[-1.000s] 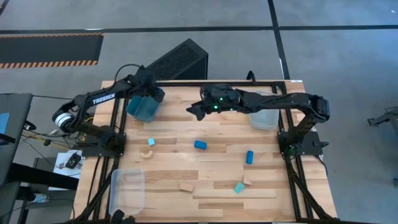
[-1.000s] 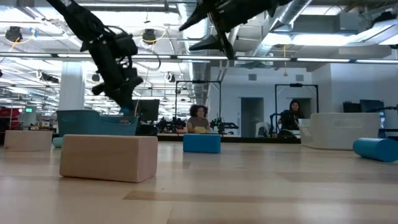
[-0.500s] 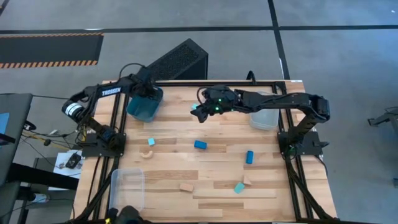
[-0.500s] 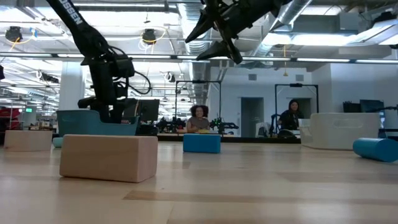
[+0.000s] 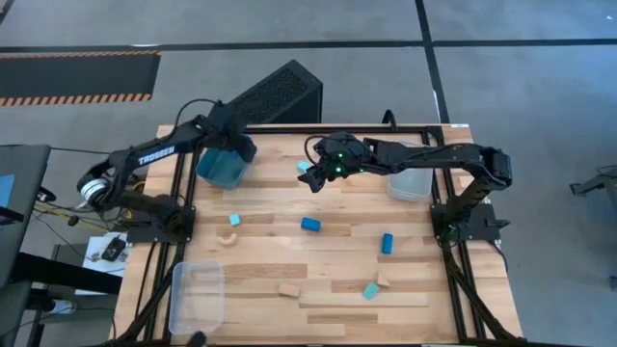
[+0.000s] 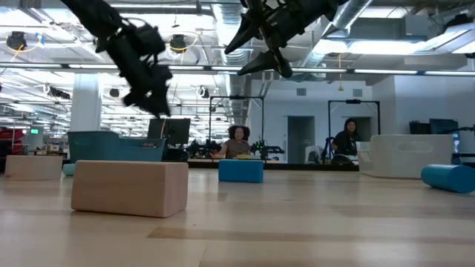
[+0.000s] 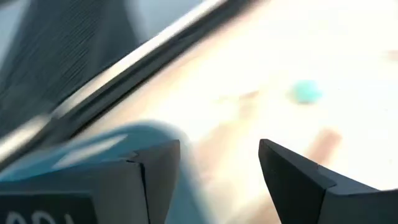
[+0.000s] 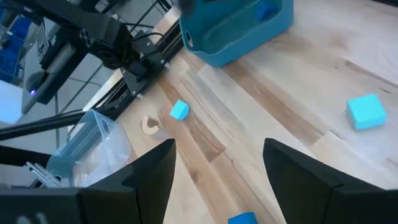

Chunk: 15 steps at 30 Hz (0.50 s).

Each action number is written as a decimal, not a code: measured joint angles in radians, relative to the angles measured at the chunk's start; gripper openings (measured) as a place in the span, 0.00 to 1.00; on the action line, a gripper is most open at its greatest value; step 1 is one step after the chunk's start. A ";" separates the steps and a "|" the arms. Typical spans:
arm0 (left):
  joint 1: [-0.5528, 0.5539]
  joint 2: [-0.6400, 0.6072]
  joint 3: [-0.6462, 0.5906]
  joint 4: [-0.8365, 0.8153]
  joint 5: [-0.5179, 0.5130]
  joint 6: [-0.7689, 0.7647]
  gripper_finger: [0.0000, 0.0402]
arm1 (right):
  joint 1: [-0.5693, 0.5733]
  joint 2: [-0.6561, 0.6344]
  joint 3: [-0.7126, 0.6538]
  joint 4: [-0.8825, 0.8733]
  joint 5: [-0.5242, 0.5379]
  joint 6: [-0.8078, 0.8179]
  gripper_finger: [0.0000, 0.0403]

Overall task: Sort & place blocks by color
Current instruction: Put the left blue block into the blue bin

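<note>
My left gripper [image 5: 244, 149] hangs open over the teal bin [image 5: 222, 166] at the table's far left, with nothing between its fingers [image 7: 219, 162]. My right gripper [image 5: 309, 180] stands open and high above the far middle of the table, beside a cyan block [image 5: 304, 166]. Loose blocks lie flat on the wood: a cyan cube [image 5: 234, 220], a tan arch [image 5: 228, 238], a blue block [image 5: 310, 225], a blue bar [image 5: 387, 243], a tan block [image 5: 288, 288], a cyan block [image 5: 371, 290] and a tan wedge [image 5: 383, 279]. A blue block [image 8: 267, 11] lies inside the teal bin.
A clear bin [image 5: 410, 180] stands at the far right under the right arm. Another clear bin [image 5: 198, 294] sits at the near left corner. A black metal frame [image 5: 289, 126] runs along the table's far edge and sides. Bare wood lies between the scattered blocks.
My left gripper dipped down to the teal bin and has since come up again, tilted, above the bin's far right corner. My right gripper has tipped a little further downward in place.
</note>
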State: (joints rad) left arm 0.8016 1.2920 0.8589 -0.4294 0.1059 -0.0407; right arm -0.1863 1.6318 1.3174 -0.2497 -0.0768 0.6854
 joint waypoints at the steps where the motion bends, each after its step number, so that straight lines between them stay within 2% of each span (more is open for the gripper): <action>1: -0.031 -0.005 0.000 0.020 0.034 0.037 0.50 | 0.003 0.000 0.000 0.001 0.005 0.011 0.66; 5: -0.146 0.003 0.000 0.089 0.197 0.116 0.48 | 0.033 0.000 0.000 0.002 0.051 0.068 0.66; 7: -0.211 0.018 0.000 0.129 0.244 0.141 0.46 | 0.058 0.000 0.000 -0.004 0.067 0.096 0.66; 11: -0.341 0.054 0.000 0.239 0.254 0.201 0.44 | 0.119 -0.018 -0.001 -0.079 0.088 0.146 0.66; 15: -0.443 0.132 0.000 0.314 0.253 0.226 0.43 | 0.184 -0.073 -0.002 -0.197 0.185 0.175 0.66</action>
State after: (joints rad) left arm 0.3590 1.4236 0.8593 -0.1154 0.3588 0.1849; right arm -0.0025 1.5586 1.3159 -0.4466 0.1080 0.8599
